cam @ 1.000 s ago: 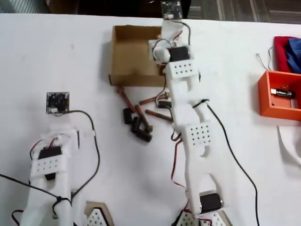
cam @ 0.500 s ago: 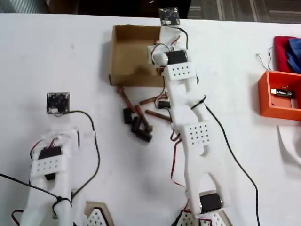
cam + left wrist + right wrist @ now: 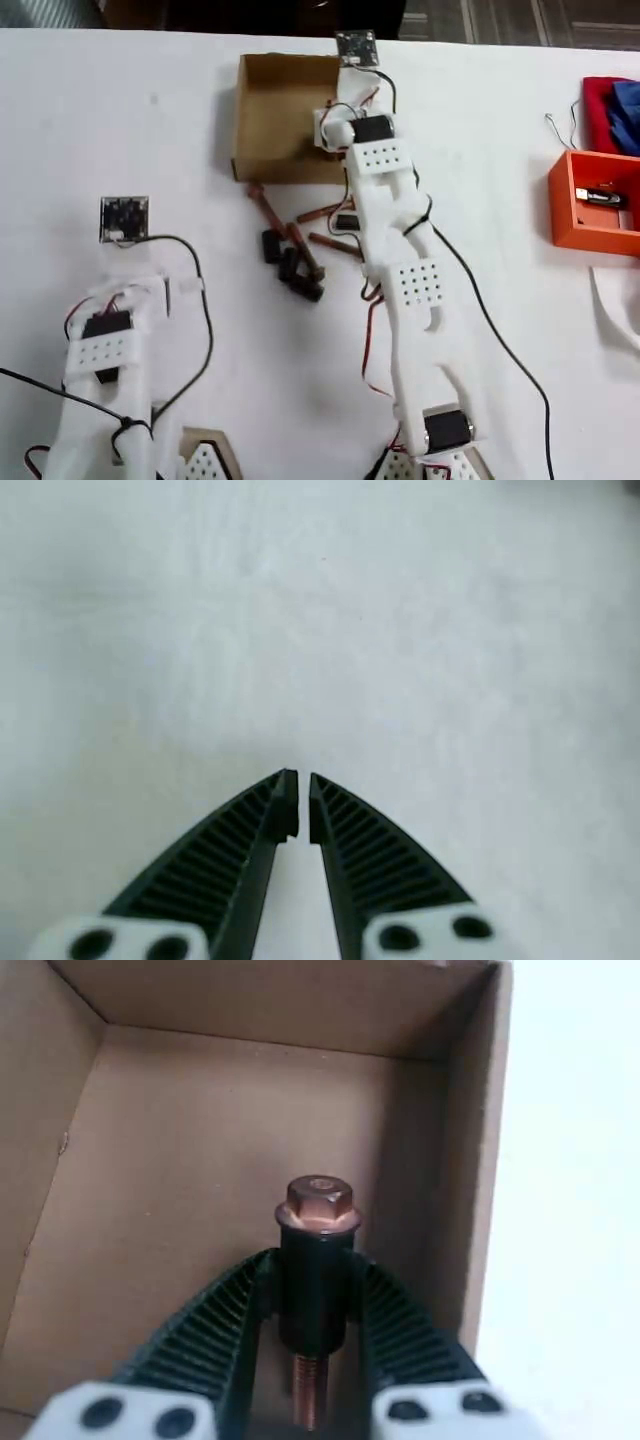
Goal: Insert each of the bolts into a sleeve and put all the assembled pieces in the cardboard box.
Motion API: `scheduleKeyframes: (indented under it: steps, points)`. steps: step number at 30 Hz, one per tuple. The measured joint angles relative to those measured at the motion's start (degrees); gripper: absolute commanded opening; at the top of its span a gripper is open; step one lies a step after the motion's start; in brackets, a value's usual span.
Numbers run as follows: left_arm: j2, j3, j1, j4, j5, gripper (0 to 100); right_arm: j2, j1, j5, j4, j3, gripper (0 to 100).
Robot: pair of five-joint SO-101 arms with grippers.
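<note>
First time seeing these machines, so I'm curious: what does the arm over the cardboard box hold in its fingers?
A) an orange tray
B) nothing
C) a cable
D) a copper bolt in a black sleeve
D: the right gripper clamps a black sleeve with a copper bolt through it, over the cardboard box.

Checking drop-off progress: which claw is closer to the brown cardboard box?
Right. The right claw hangs over the brown cardboard box, shut on a black sleeve holding a copper bolt. The left claw sits shut over white table, well away.
</note>
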Motion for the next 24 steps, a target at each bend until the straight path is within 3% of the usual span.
scheduleKeyframes:
  steps: [24]
  points:
    - [0.0, 0.0, -0.09, 0.0, 0.0, 5, 1.05, -0.97, -3.16, -0.09, 0.0, 2.0]
